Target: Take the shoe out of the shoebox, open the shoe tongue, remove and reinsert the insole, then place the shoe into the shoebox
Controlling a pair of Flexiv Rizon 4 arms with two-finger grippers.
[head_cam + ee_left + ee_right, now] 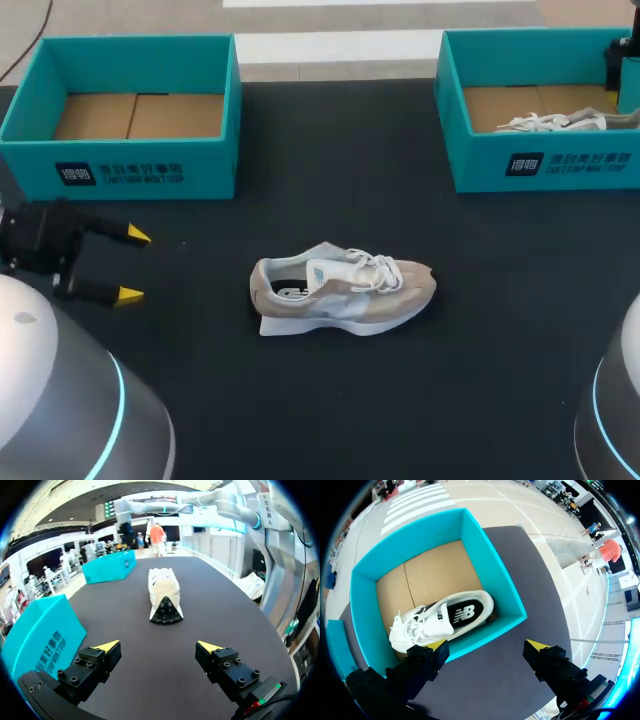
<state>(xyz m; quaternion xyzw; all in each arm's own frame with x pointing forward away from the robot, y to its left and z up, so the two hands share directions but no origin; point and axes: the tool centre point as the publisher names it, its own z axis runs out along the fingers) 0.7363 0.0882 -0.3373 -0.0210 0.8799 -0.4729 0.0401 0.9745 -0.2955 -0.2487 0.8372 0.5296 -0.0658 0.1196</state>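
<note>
**Desk:** Where is the shoe, and who is closest to it?

**Field:** The beige shoe (345,293) is out of its box and sits mid-surface, apparently on its sole, with its heel to the left and its toe to the right. The laces (375,268) are bunched loosely over the tongue. The left end effector (134,265) hovers well to the left of the heel with its yellow tips spread wide, gripping nothing.

**Desk:** What could go wrong from here?

**Field:** Nothing braces the shoe on the dark surface (300,420). A one-sided nudge at the heel would likely slide or tip it instead of opening it. A yellow tip could snag in the loose laces and drag the whole shoe. The insole (290,291) lies deep in a narrow opening, so a shallow pinch may slip off it.

**Desk:** And the other arm?

**Field:** The right end effector (487,644) is also spread and holding nothing. It hangs over the near wall of the right shoebox (495,575) at the far right, just above a white shoe (440,620) lying inside. If it drops there, it may take the wrong shoe or strike the wall. The left shoebox (120,160) stands at the far left.
</note>
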